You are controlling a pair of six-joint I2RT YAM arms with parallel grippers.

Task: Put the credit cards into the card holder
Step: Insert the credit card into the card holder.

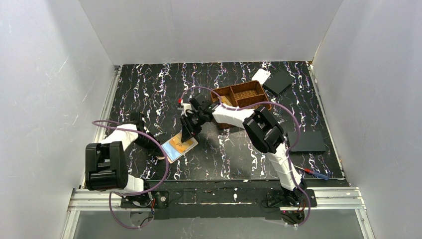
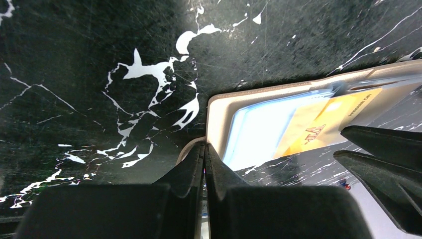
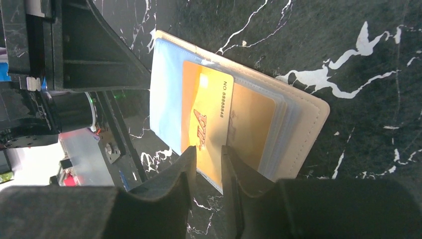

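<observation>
The left gripper [image 2: 204,150] is down at the table [image 1: 149,89], left of centre, with its two fingers pressed together and no gap between them. Their tips sit at the near corner of the card holder [image 1: 180,147]. A tan edge curls up against them, but the left wrist view is too close to tell whether they pinch that edge or only press on it.

The card holder lies open and flat on the dark marbled surface, its tan rim framing a pale blue inner face [image 3: 166,94]. Two credit cards sit in it. A golden-yellow card [image 3: 206,114] lies on top with its printed face up, and a duller orange card [image 3: 251,129] is tucked behind it, overlapped along one side.

The right gripper [image 3: 209,152] comes down on the holder from the far side, its fingers a little apart. The narrow gap straddles the golden card's edge, and the card lies flat beneath the tips rather than clamped between them.

Further right stands a brown woven basket [image 1: 241,97] just behind the right arm. Beyond it are a white rectangular piece [image 1: 261,74] and a black square [image 1: 279,81] touching it, with a second black square [image 1: 308,142] near the right edge.
</observation>
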